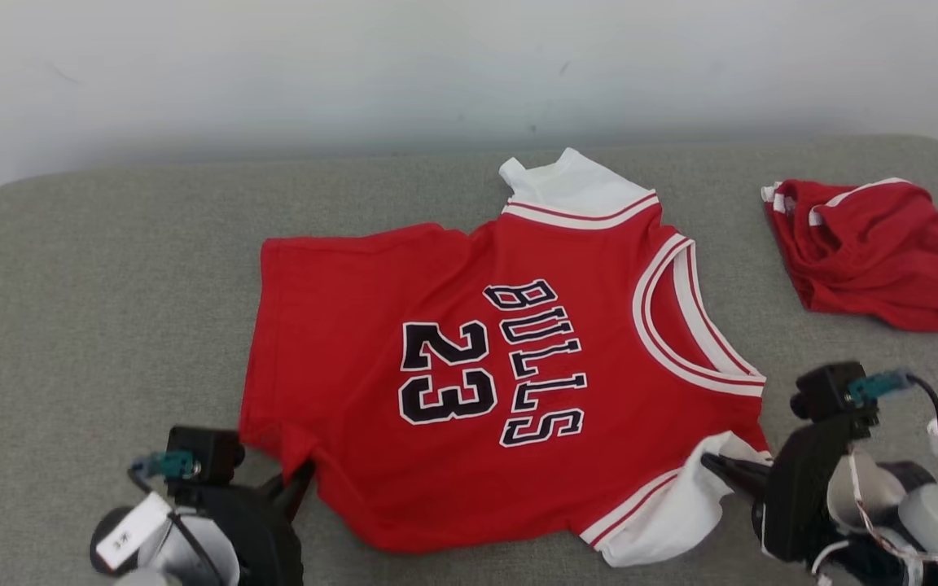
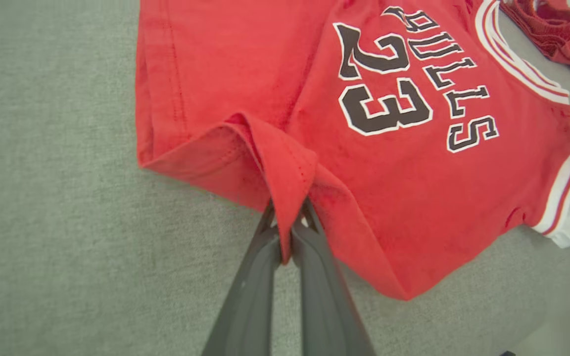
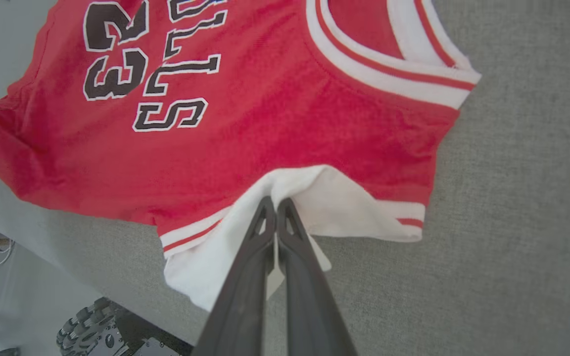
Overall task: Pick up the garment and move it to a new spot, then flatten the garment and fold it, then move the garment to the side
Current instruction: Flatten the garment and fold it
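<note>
The garment (image 1: 477, 358) is a red jersey with white sleeves, black "BULLS" lettering and the number 23, lying spread on the grey padded table (image 1: 94, 309). My left gripper (image 1: 304, 472) is shut on the jersey's near hem corner, and the left wrist view shows the red hem (image 2: 285, 168) pinched up between the two dark fingers (image 2: 260, 257). At the jersey's near right, my right gripper (image 1: 713, 464) is shut on the white sleeve (image 3: 329, 198), whose cloth bunches around the fingertips (image 3: 285, 222).
A second red garment (image 1: 868, 252) lies crumpled at the table's far right. A pale wall (image 1: 436, 65) runs behind the table. In the right wrist view the table's near edge and the robot's wheeled base (image 3: 97, 331) appear below.
</note>
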